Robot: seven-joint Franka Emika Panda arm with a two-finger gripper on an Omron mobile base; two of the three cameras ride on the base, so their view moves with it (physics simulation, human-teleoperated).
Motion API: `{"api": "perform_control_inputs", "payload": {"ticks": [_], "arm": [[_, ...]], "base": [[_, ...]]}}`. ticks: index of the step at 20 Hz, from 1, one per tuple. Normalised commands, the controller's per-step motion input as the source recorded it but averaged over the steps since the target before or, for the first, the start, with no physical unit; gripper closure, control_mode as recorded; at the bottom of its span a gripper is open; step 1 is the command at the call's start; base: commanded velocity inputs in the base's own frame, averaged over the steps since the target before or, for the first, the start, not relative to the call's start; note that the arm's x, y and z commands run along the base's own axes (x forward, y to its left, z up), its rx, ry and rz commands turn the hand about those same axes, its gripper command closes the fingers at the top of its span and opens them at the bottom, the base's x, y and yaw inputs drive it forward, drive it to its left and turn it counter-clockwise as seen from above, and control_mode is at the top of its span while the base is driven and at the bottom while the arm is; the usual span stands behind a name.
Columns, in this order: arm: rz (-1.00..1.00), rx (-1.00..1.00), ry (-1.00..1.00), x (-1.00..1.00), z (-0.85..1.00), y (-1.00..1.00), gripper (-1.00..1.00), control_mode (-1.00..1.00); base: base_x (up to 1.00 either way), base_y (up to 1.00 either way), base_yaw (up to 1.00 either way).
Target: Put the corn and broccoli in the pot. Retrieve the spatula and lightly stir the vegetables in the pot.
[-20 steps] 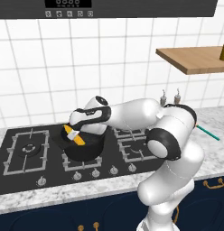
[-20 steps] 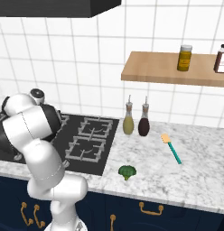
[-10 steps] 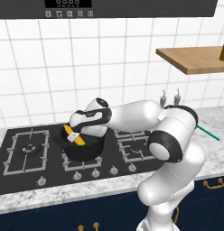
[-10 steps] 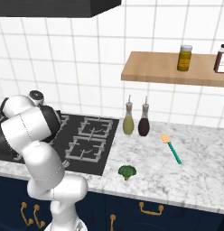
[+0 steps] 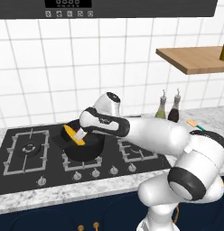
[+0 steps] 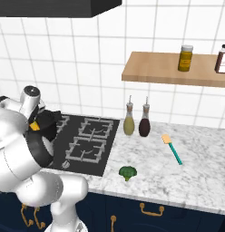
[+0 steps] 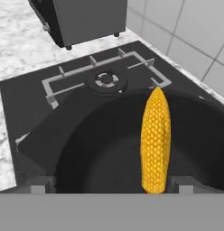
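The black pot (image 5: 89, 151) stands on the middle burner of the hob; in the hand view its dark inner wall (image 7: 86, 149) lies just below the hand. The yellow corn (image 7: 155, 140) lies inside the pot, leaning toward the rim, and shows as an orange-yellow cob (image 5: 70, 134) from the left base. My gripper (image 7: 111, 182) hangs over the pot, open, fingers wide apart on either side of the cob; it sits at the pot's near rim (image 5: 79, 135). The broccoli (image 6: 128, 172) rests on the marble counter near its front edge. The teal-handled spatula (image 6: 172, 148) lies farther right.
Two bottles (image 6: 129, 123) (image 6: 144, 122) stand at the wall beside the hob. A wooden shelf (image 6: 173, 68) with jars hangs above the counter. An empty burner grate (image 7: 105, 81) lies beyond the pot, and a dark box (image 7: 82, 20) stands behind it.
The hand has shifted slightly over the pot, and the corn has stayed in about the same place in the pot. Broccoli and spatula have not moved.
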Motion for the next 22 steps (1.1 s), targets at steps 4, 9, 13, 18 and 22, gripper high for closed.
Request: {"api": "perform_control_inputs", "payload": {"ticks": [4, 9, 13, 18, 22], "arm": [[-0.01, 0.00, 0.12, -1.00, 0.26, -0.71, -1.00, -1.00], [-0.12, 0.02, 0.22, -1.00, 0.41, -0.78, -1.00, -1.00], [-0.28, 0.06, 0.37, -0.86, 0.66, -0.84, -1.00, -1.00], [-0.16, -0.03, 0.24, -0.76, 0.54, -0.81, -1.00, -1.00], [-0.10, -0.07, 0.03, -0.92, 0.18, -0.96, -1.00, -1.00]], "base": [[0.00, 0.00, 0.00], [0.00, 0.00, 0.00], [0.00, 0.00, 0.00], [0.00, 0.00, 0.00], [0.00, 0.00, 0.00]]}}
